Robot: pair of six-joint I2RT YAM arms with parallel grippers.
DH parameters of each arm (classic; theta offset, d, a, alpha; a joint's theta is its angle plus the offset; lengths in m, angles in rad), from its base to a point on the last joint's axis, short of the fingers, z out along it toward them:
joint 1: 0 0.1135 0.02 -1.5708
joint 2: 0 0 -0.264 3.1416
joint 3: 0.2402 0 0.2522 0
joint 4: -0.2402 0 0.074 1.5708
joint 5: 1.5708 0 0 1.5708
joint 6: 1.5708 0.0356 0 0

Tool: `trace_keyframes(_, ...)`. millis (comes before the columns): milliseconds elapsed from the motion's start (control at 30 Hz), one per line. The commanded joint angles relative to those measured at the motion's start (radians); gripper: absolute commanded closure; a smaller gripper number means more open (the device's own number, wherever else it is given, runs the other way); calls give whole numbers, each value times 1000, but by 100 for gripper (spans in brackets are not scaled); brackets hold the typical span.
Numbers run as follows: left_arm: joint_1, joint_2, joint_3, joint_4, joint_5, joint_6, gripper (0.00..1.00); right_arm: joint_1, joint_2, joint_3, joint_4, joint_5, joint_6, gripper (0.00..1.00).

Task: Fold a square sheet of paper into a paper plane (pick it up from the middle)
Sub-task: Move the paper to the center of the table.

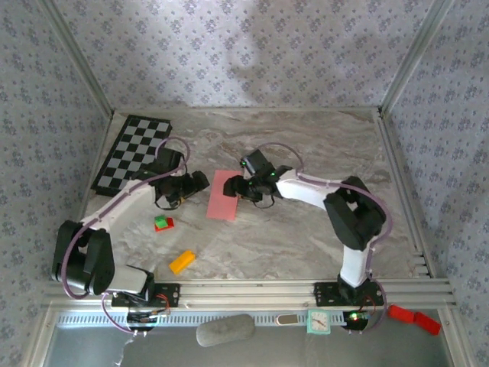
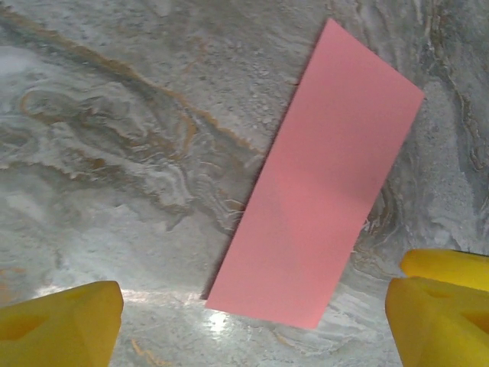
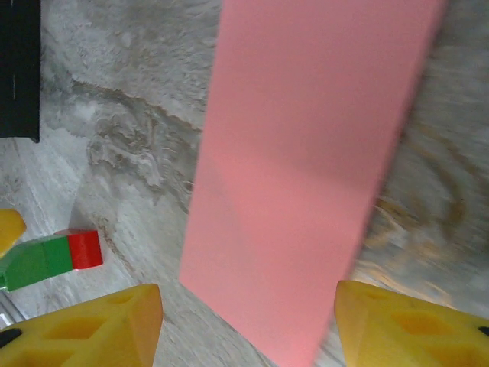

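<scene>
- The left arm (image 1: pixel 114 205) rises from its base at the near left. Its elbow is folded back on the left, and its forearm reaches up and to the right, toward the middle.
- The left claw (image 1: pixel 202 182) points right. In its wrist view its yellow fingers (image 2: pixel 61 325) sit at the bottom corners, jaws wide apart.
- The right arm (image 1: pixel 348 222) stands at the near right, elbow high, with its white forearm stretched left.
- The right claw (image 1: pixel 237 189) points left, facing the left claw and near it. Its wrist view is blurred, and its jaws are parted.
</scene>
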Motion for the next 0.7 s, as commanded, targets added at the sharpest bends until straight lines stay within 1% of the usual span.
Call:
trace_keyframes(0,24,-37,-27,18,30,-8,10,16,83,86,-18,-36,14,38)
trace_keyframes(167,29,-33,-46,28,53,-11,10,18,176,150,-67,-48,4,40)
trace_keyframes(300,29,-23,-56,42,81,-10,10,14,181,136,-102,-32,-22,40)
trace_keyframes(367,29,-15,-60,52,111,-9,10,9,176,116,-126,-21,-47,40)
trace_keyframes(500,26,-4,-83,74,186,-17,10,-13,148,36,-153,-9,-117,40)
trace_keyframes(667,0,-17,-150,123,273,-53,12,-69,61,-134,-129,-29,-212,40)
